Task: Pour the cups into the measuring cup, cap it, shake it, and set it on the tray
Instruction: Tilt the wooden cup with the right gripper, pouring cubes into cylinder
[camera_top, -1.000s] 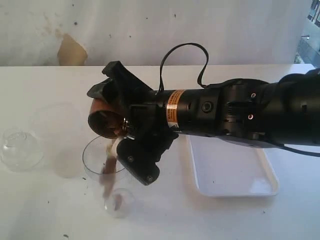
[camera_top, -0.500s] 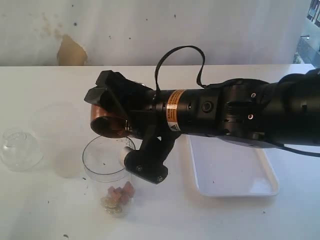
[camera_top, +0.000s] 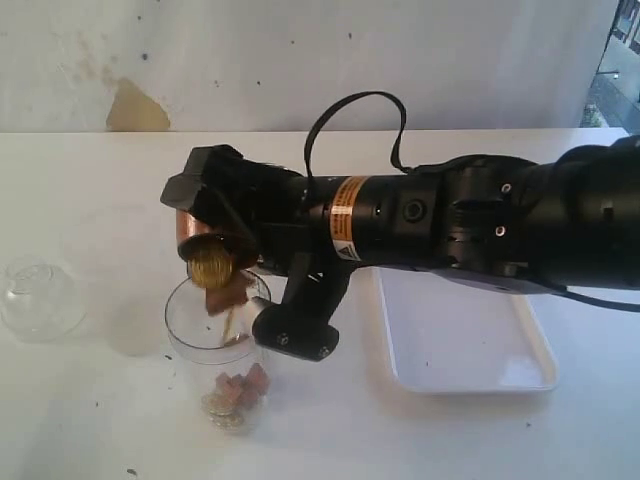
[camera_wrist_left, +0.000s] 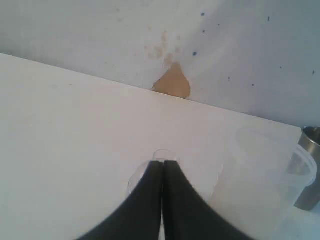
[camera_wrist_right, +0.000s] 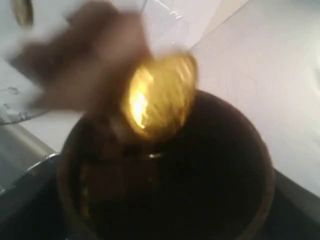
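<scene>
In the exterior view the right arm reaches across the white desk (camera_top: 80, 420) to the left side, and the right end effector (camera_top: 235, 245) is clamped around the brown wooden cup (camera_top: 184, 230), which is tipped with its mouth facing down over the measuring cup (camera_top: 190, 335). A gold ball (camera_top: 210, 265) and a brown block (camera_top: 226, 298) hang in the air between the cup's mouth and the measuring cup's rim, and more brown and gold pieces (camera_top: 238, 388) lie at the bottom of the clear cylinder, which stands upright on the desk. The tray (camera_top: 470, 355) lies flat to the right, partly under the arm and well apart from the measuring cup. The cap (camera_top: 38, 300) sits on the desk at the far left; the left end effector does not show here. In the left wrist view the left end effector (camera_wrist_left: 162, 172) has its two dark fingers pressed together with nothing between them, and the cap's small round neck (camera_wrist_left: 161, 154) shows just past the tips. A frosted cup (camera_wrist_left: 265, 185) stands near, with the steel tumbler (camera_wrist_left: 310, 165) just behind it at the frame's edge, and a tan stain (camera_wrist_left: 172, 84) marks the wall. In the right wrist view the wooden cup's dark inside (camera_wrist_right: 200, 170) fills the picture, with the gold ball (camera_wrist_right: 160, 95) blurred at its lip and a brown smear (camera_wrist_right: 85, 60) of pieces beyond.
</scene>
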